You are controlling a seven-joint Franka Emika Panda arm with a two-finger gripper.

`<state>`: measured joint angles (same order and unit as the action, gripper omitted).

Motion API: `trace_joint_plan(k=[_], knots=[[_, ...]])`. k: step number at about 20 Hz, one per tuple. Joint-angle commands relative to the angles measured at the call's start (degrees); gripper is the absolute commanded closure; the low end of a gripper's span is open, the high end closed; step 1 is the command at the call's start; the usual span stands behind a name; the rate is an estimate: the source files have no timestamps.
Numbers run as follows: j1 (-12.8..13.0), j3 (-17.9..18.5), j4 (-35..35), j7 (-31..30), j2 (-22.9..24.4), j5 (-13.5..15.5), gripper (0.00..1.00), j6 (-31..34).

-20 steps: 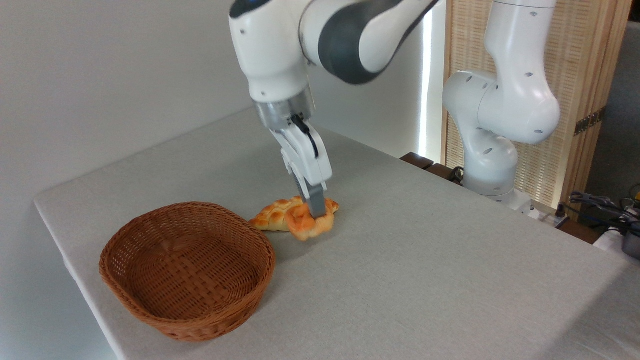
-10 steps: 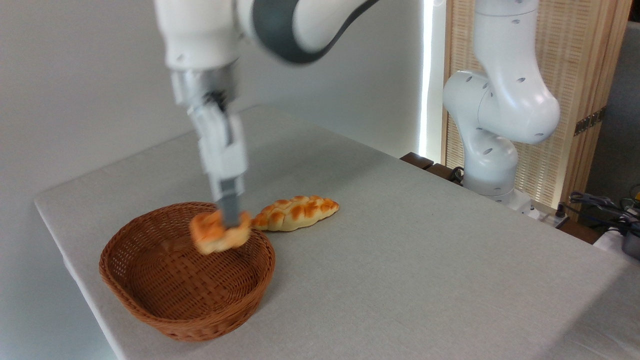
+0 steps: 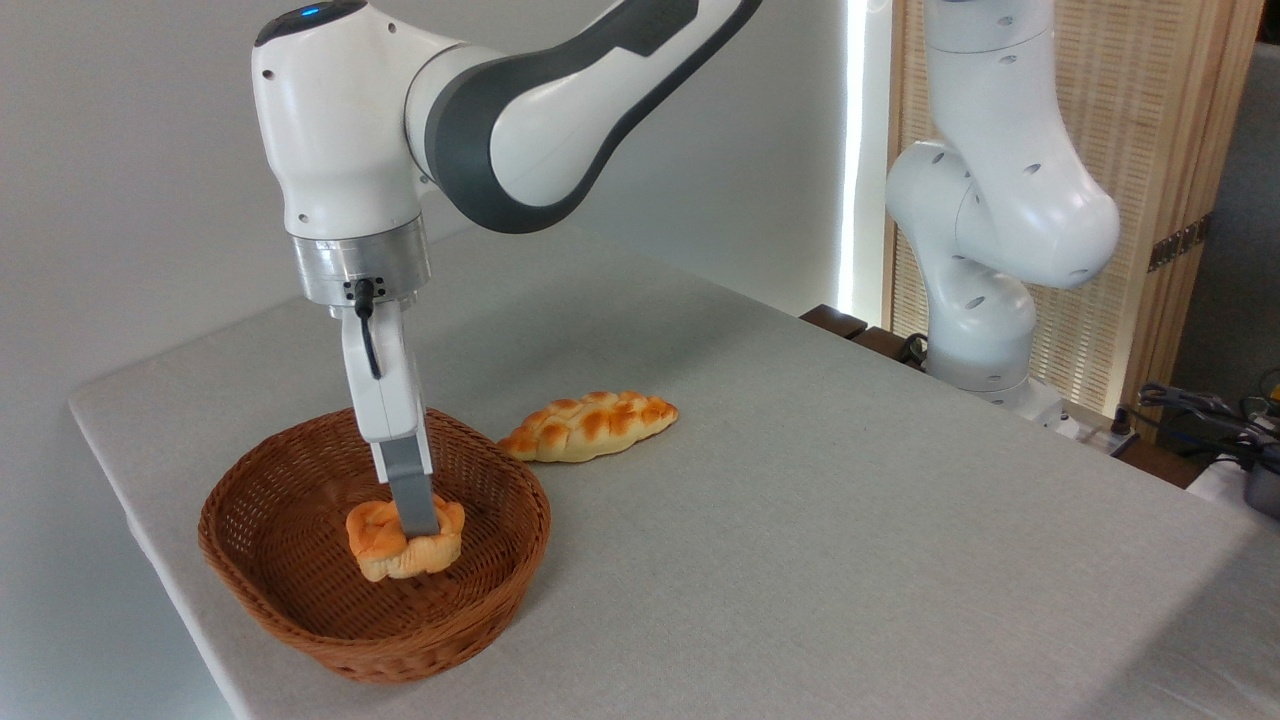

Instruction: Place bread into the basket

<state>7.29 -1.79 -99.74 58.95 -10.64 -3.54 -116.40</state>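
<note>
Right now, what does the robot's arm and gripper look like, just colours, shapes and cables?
The arm has glossy white rounded shells with dark grey joint sections and a small blue light on top. A silver metal ring forms the wrist, with a short black cable running down from it. The gripper has a slim white body and flat grey fingers.

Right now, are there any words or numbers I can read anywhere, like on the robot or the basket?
None: no words, numbers, labels or signs can be read.
The arm is plain white and grey.
The tool, bun, basket and braided loaf carry no writing.
</note>
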Motion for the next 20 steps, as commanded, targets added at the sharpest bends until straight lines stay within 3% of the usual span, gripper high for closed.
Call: trace_joint_plan(k=[1, 6, 8, 12, 15, 20], knots=[[-0.18, -0.15, -0.46, 1.17, 0.18, -1.29, 0.00, 0.20], [-0.18, -0.41, -0.90, 1.08, 0.00, -1.20, 0.00, 0.20], [-0.26, -0.32, -0.37, 0.39, 0.79, 0.20, 0.00, 0.38], [-2.10, -0.15, 0.34, -7.16, 6.84, 7.05, 0.00, 1.17], [-4.30, -0.32, 0.34, -12.35, 11.68, 7.32, 0.00, 7.82], [-4.75, -0.23, 0.42, -13.50, 16.00, 7.23, 0.00, 20.32]])
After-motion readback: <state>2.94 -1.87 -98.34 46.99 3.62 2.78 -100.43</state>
